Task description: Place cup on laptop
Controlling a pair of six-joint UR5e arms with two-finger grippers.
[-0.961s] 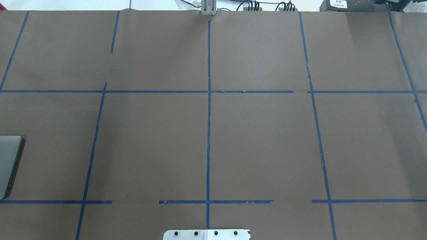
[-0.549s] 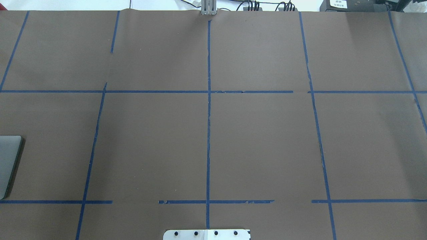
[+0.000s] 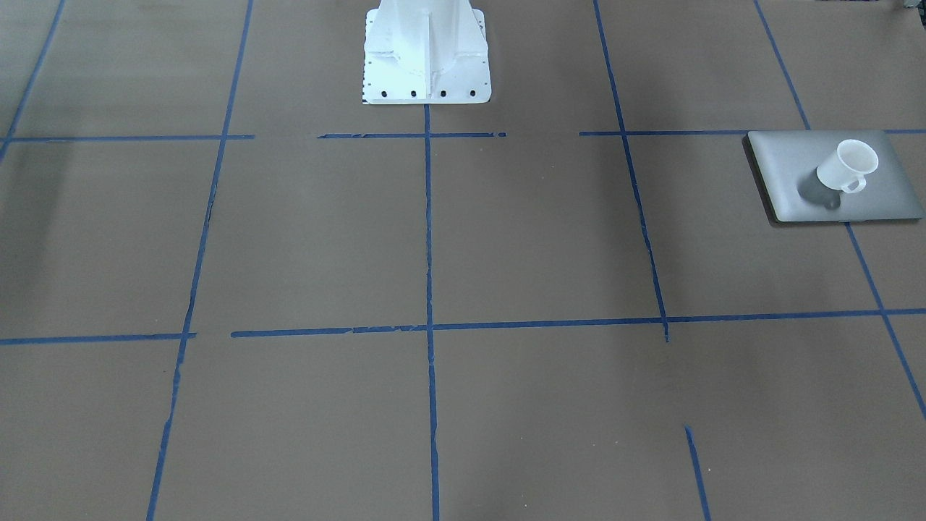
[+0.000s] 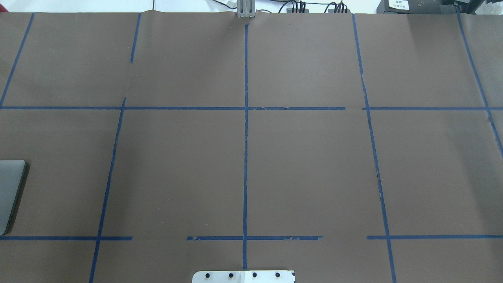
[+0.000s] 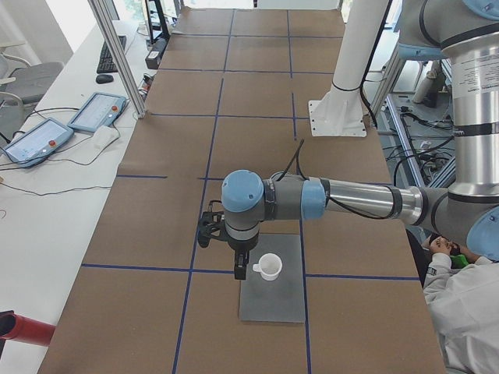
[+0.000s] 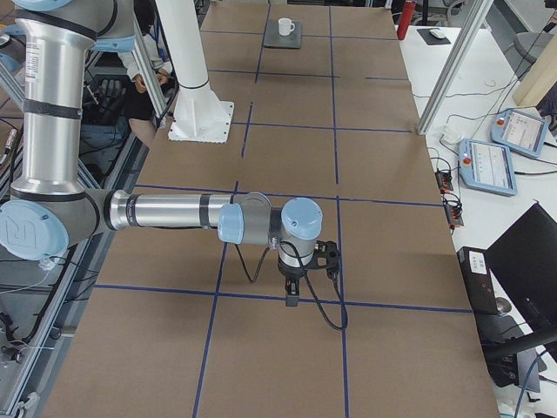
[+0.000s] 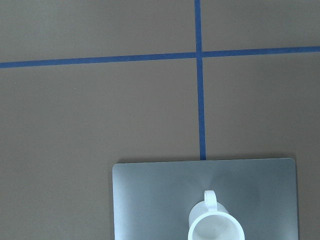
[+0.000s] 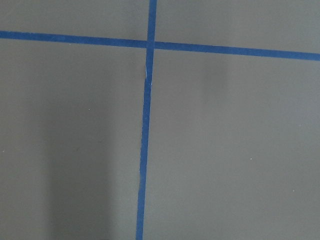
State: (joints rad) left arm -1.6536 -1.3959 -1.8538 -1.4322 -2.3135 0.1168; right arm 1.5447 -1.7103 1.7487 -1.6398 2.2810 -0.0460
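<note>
The small white cup (image 3: 846, 166) stands upright on the closed silver-grey laptop (image 3: 796, 155) at the table's end on my left. Both also show in the exterior left view, cup (image 5: 269, 267) on laptop (image 5: 273, 300), and in the left wrist view, cup (image 7: 216, 229) on laptop (image 7: 150, 200). The overhead view shows only a corner of the laptop (image 4: 10, 192). My left gripper (image 5: 238, 269) hangs raised beside the cup, apart from it. My right gripper (image 6: 291, 299) hangs over bare table far from both. I cannot tell whether either is open or shut.
The white robot pedestal (image 3: 427, 51) stands at mid table on the robot's side. Two teach pendants (image 5: 97, 111) and cables lie on the side bench. A red object (image 5: 23, 327) lies beyond the laptop's end. A person (image 5: 468, 304) sits near the robot's side.
</note>
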